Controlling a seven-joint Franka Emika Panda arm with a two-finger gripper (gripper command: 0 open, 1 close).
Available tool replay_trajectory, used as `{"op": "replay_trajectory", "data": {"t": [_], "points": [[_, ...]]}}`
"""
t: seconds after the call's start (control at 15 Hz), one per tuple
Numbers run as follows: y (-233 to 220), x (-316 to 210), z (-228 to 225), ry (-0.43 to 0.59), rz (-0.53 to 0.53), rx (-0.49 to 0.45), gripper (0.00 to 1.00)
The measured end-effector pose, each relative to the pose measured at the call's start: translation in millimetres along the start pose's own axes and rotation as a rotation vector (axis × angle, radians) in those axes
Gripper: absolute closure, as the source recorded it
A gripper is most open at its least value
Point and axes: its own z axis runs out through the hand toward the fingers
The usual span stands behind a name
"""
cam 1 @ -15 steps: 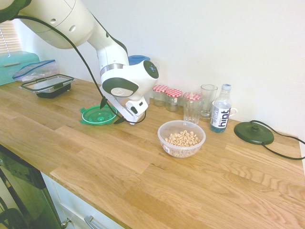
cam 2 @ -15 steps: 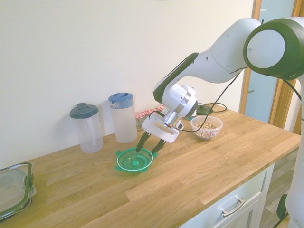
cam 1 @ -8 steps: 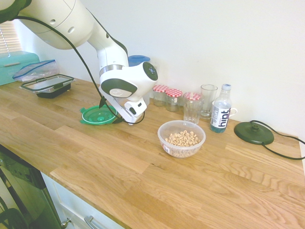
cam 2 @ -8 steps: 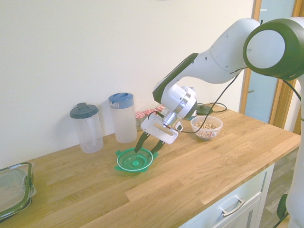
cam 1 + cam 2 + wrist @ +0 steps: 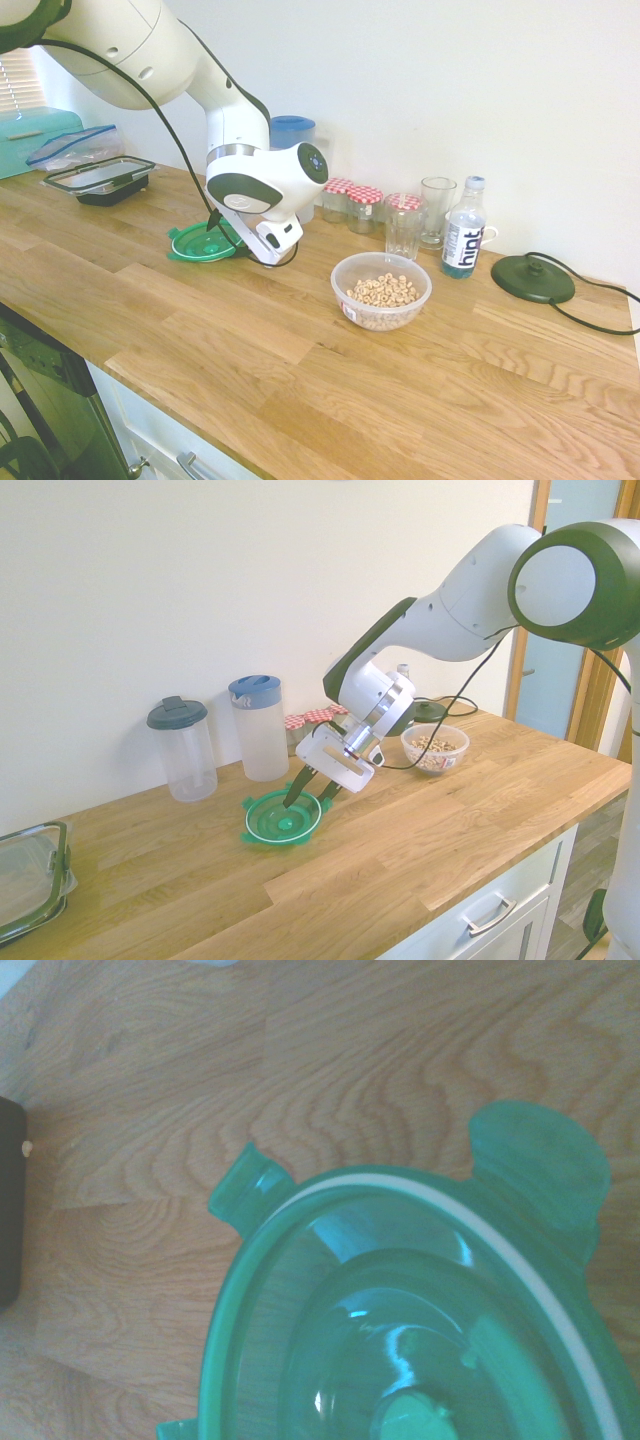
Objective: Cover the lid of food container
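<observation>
The gripper (image 5: 311,791) is straddling the lid's (image 5: 283,817) rim with fingers apart, gripping nothing. Jars (image 5: 351,203), glasses (image 5: 404,225) and a bottle (image 5: 463,241) are standing behind the food container (image 5: 381,290).

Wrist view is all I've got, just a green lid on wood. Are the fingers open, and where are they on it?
Observer: Open. The gripper has one finger inside the rim of the lid and one outside it, on the edge toward the bowl.
Operator: Is the lid lifted?
Observer: No, it appears to lie flat on the worktop.
Operator: Where's the bowl?
Observer: The food container stands uncovered, with cereal inside, well apart from the lid, just in front of a glass.
</observation>
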Motion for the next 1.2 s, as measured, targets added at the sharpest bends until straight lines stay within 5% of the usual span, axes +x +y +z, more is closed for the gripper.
{"op": "replay_trajectory", "data": {"t": [1.2], "points": [[8.1,-0.9,-7.4,-0.039,0.019,-0.128,1.0]]}}
